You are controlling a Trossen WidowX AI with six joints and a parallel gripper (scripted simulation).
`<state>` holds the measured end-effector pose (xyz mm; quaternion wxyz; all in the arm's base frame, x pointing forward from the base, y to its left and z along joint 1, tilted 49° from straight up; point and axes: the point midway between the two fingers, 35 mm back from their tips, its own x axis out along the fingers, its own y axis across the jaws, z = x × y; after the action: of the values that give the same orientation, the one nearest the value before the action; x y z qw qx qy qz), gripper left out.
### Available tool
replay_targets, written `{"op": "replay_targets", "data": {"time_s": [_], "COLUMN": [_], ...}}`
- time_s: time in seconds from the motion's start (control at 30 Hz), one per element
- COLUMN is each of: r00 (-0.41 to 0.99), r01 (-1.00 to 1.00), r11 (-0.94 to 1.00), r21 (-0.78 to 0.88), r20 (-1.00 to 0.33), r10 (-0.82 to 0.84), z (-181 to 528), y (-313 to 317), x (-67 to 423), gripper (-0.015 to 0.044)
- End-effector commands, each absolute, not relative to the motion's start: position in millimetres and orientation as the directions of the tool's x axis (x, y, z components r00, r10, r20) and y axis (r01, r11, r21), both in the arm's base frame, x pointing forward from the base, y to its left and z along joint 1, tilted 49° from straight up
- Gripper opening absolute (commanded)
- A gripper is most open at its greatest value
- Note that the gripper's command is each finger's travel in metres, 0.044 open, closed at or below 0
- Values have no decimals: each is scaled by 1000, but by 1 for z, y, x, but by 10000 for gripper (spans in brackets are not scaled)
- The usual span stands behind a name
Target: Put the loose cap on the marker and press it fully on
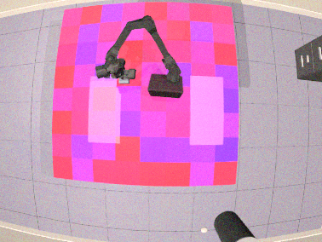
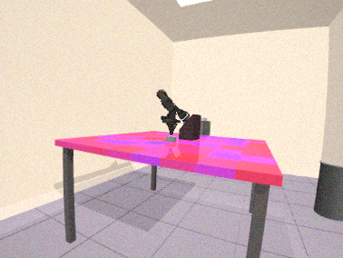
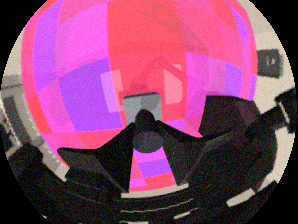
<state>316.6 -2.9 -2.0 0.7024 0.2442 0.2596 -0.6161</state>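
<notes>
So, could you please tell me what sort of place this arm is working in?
It looks like a bare indoor test room: cream walls, a grey tiled floor, and one table with a pink and purple chequered top that carries the arm.

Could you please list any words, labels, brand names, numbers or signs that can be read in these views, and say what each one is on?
None can be read.
The dark cabinet at the top view's right edge bears small pale marks, too blurred to tell whether they are text.
The gripper, the holder block, the arm's base and the checked table show no lettering.
</notes>
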Motion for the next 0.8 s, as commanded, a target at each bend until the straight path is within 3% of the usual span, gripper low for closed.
{"op": "replay_targets", "data": {"time_s": [0.0,0.4,0.77], "r00": [106,106,105], "r01": [992,992,992], "r11": [121,121,121], "r21": [23,23,23], "r20": [-666,-666,-668], "r10": [-739,-739,-737], "z": [-2,-2,47], "y": [-3,-3,53], "x": [317,317,309], "gripper": [131,440,440]}}
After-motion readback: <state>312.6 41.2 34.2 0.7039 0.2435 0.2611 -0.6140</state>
